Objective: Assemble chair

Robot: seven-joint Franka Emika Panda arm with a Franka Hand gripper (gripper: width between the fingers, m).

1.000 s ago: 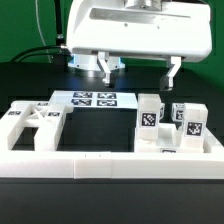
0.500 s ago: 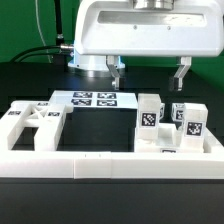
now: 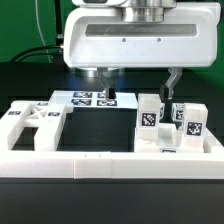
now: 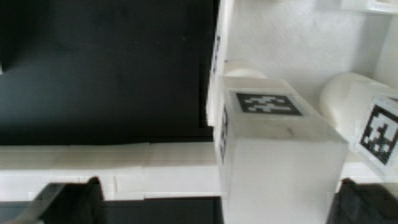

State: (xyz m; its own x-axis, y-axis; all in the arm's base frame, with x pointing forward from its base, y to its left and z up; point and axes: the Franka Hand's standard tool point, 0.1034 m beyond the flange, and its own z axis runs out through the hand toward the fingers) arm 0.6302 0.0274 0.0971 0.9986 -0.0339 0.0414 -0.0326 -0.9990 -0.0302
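The chair blocks (image 3: 150, 113) stand crowded inside the white frame. My gripper (image 3: 138, 94), wide open and empty, hovers above them. If I descend off-centre, a finger could topple a neighbour.

A broad white boxy pincer (image 3: 138, 91) housing with rounded corners carries two slim grey fingers (image 3: 172, 80).

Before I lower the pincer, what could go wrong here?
The open pincer hangs over closely packed chair blocks. Coming down, it could land on one or topple it instead of straddling it. Its finger on the exterior view's left appears to hang over the marker board but is nearer the camera, clear of it.
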